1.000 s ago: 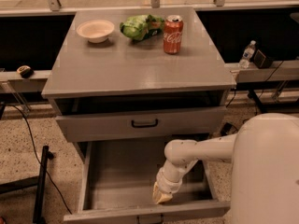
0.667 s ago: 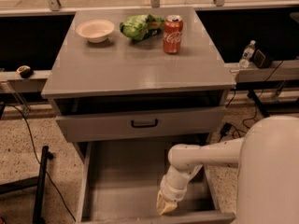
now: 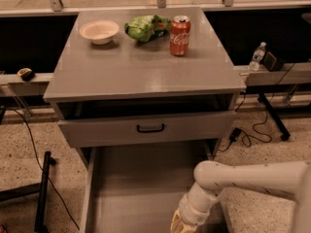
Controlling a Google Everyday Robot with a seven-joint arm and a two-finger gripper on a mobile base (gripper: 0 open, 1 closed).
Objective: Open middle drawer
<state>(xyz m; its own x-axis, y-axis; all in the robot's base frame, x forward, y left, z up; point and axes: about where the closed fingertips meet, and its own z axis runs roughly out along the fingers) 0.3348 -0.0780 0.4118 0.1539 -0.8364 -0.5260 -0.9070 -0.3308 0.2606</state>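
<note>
Setting: speckled floor, dark wall behind.

1. Grey bench, three-drawer type; its front edge faces you.
2. Middle drawer: under the bench's front edge, drawn far out, plain grey inside, nothing in it.
3. Upper drawer: just ajar, black handle at centre.
4. White arm: enters past the front right corner.
5. Gripper: low at the middle drawer's outer end; you cannot tell its state from here.
6. Bowl, back left corner; green bag and red can, back edge.

Step in hand: the pull looks nearly complete. Next, you likely finish the travel, then release and back straight off.
</note>
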